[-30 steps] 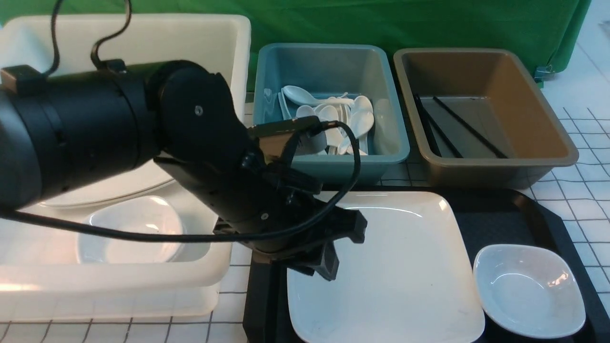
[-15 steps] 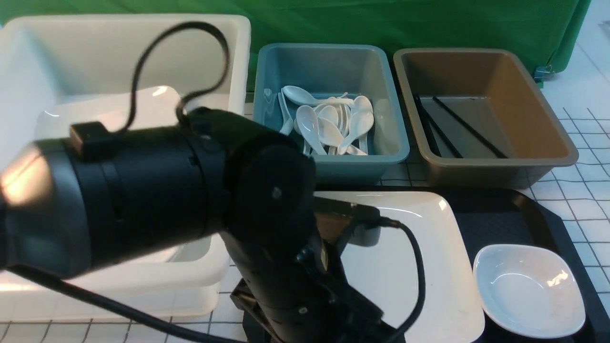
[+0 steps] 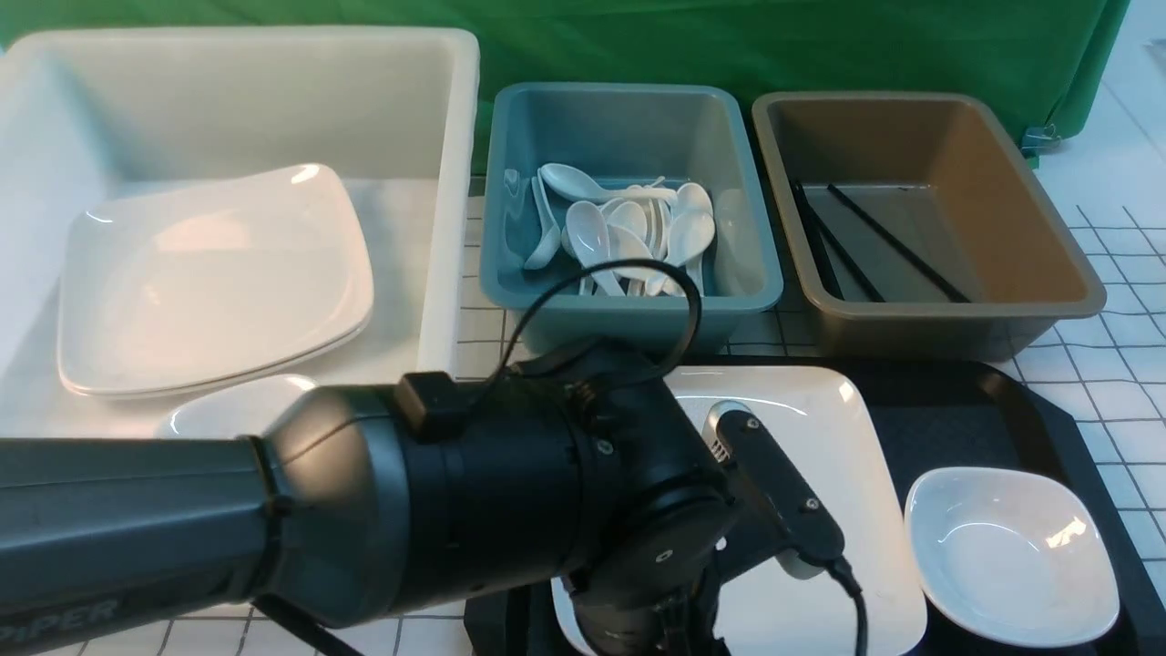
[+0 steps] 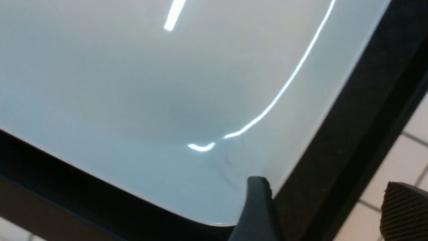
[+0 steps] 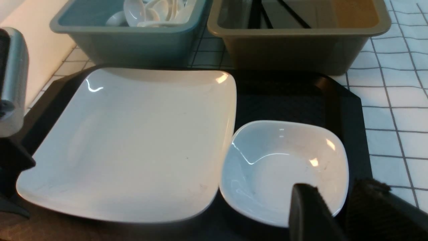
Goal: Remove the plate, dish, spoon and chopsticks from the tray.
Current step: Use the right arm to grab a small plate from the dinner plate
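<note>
The plate (image 3: 802, 474) lies on the left half of the black tray (image 3: 947, 419), with the dish (image 3: 1011, 556) just beside it toward the tray's near right corner. The left hand (image 4: 324, 187) is spread wide and empty, one finger over the plate's near left corner. The right hand (image 5: 334, 184), partly open, holds nothing near the dish. Past the tray's far edge, spoons (image 3: 629, 237) fill the teal tub (image 3: 629, 128) and chopsticks (image 3: 897, 241) lie in the brown tub (image 3: 1002, 182).

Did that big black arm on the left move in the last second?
Yes. The black left arm swung away from the white plastic tub, down toward the near corner of the large white square plate.
</note>
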You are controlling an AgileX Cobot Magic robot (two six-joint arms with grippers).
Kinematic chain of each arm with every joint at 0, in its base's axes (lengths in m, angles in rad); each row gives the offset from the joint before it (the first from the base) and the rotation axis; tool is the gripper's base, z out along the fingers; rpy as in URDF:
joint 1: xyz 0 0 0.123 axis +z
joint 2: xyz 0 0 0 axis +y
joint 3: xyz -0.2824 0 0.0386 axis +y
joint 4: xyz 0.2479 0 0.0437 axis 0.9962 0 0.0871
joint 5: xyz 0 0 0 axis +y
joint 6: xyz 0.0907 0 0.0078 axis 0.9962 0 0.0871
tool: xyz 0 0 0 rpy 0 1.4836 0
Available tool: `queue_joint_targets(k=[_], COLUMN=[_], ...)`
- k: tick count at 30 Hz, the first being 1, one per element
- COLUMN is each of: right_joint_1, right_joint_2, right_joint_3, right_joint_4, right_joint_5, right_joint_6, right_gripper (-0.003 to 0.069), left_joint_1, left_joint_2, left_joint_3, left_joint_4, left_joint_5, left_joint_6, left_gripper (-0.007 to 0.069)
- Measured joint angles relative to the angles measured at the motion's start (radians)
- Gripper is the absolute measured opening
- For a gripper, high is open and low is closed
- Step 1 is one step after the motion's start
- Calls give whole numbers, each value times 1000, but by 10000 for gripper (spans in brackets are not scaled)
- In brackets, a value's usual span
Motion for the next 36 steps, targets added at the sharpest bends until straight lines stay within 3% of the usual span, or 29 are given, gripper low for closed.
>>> queue_joint_targets(k=[4, 9, 11, 15, 18, 27, 36], right_joint_1=[0, 0, 0, 0, 0, 0, 0], right_joint_2=[0, 0, 0, 0, 0, 0, 0], right_joint_3=[0, 0, 0, 0, 0, 0, 0], right_joint_4=[0, 0, 0, 0, 0, 0, 0], right_joint_5=[0, 0, 0, 0, 0, 0, 0], right_joint_6=[0, 0, 0, 0, 0, 1, 7], right_gripper=[239, 239, 239, 239, 239, 239, 239], left_joint_1=[0, 0, 0, 5, 20, 173, 185], left_joint_2=[3, 4, 4, 4, -1, -44, -159], left_joint_3=[0, 0, 0, 0, 0, 9, 274], left_joint_4=[24, -34, -60, -151, -227, -475, -765], left_joint_5=[44, 105, 141, 172, 171, 89, -229], left_joint_6=[16, -129, -208, -285, -299, -262, -263], left_gripper=[459, 421, 353, 112, 20, 8, 8])
